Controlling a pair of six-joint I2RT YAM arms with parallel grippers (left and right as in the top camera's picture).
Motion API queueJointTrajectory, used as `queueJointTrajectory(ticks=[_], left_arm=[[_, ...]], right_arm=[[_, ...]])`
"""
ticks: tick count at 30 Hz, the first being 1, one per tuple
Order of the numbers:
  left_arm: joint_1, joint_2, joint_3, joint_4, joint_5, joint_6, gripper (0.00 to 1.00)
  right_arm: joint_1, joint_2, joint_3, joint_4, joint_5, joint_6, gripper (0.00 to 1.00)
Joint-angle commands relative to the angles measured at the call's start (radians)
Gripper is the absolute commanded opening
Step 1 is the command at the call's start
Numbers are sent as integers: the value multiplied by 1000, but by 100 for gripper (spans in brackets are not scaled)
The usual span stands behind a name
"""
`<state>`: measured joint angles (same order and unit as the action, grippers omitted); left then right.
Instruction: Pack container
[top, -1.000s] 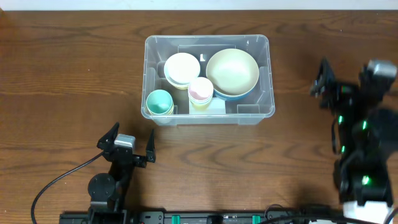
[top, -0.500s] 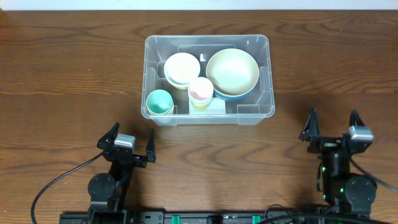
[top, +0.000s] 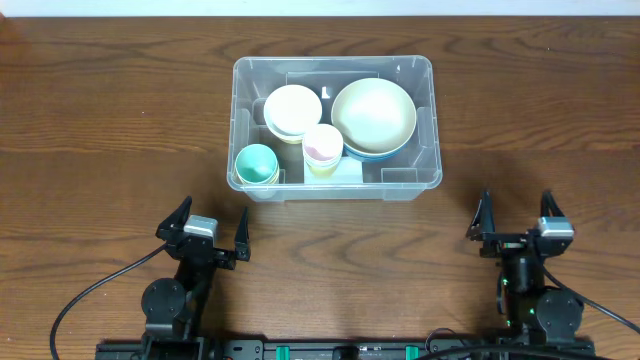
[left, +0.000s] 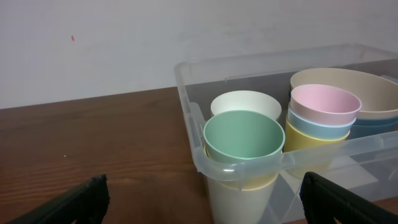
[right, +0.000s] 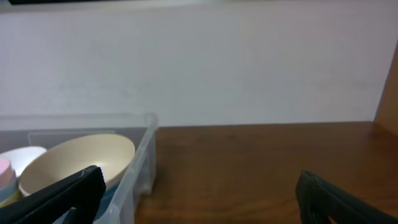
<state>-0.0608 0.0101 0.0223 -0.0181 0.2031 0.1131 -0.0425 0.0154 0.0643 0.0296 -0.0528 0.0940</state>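
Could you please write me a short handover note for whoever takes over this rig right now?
Left gripper: open, empty, parked at the near side of the table.
Right gripper: open, empty, still moving, also at the near side.
Container: mid-table, no lid in view. Inside: cream bowl on blue bowls, white bowl, pink-topped cup stack, green cup.
Done: every visible dish is in the container.
Left: seemingly nothing; no loose items show in the overhead view.
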Motion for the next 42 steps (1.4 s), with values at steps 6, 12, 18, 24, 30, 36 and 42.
queueJointTrajectory(ticks=[6, 12, 18, 24, 30, 36, 42], left_arm=[[-2, -6, -18, -33, 14, 18, 98], [-2, -6, -18, -34, 14, 18, 98], [-2, -6, -18, -33, 14, 18, 98], [-2, -6, -18, -34, 14, 18, 98], [-2, -6, -18, -34, 14, 18, 98], [-2, -6, -18, -34, 14, 18, 98], [-2, -6, -18, -34, 14, 18, 98]], right_arm=[[-7, -10, -36, -48, -16, -48, 99], [-7, -10, -59, -97, -16, -52, 99], [-7, -10, -59, -97, -16, -67, 99], [-6, -10, -59, -98, -20, -137, 99], [-7, -10, -59, -98, -23, -153, 99], [-7, -10, -59, -97, -23, -154, 99], [-7, -10, -59, -97, -23, -155, 99]])
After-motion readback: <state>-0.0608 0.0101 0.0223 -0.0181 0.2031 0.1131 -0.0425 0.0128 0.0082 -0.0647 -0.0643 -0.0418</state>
